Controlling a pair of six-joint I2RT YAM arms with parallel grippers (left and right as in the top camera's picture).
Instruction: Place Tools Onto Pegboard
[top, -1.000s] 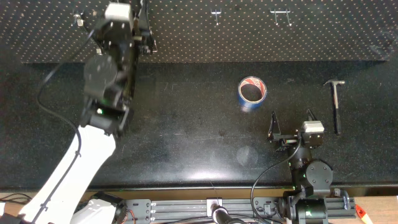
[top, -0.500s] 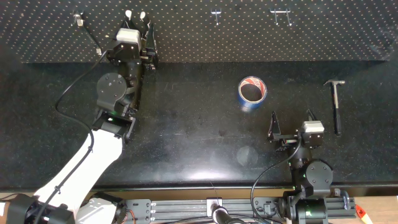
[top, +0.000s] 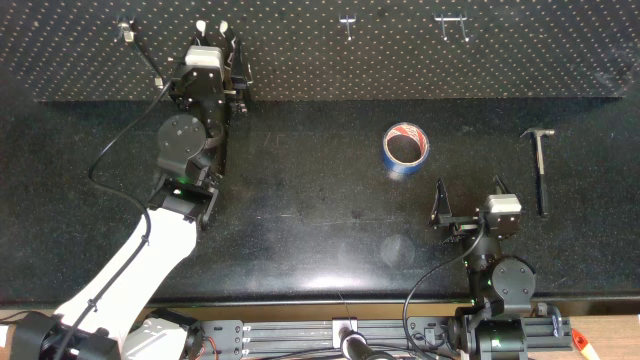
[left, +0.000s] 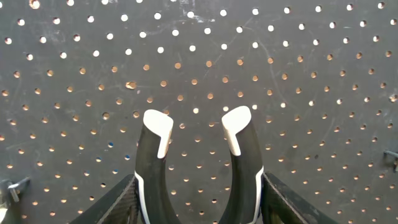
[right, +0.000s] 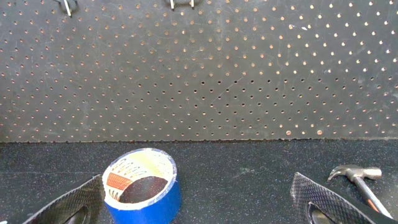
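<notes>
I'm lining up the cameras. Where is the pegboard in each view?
Top view: pegboard along the upper edge, behind the table.
Left wrist view: pegboard straight ahead of the open left claw.
Right wrist view: pegboard upright behind the tape.
Shared landmark: left claw in top and left wrist views; tape in top and right wrist.

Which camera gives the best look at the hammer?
The top view: the whole hammer shows, head to handle end. The right wrist view catches its head and a bit of handle at the edge. The left wrist view faces the pegboard.
</notes>
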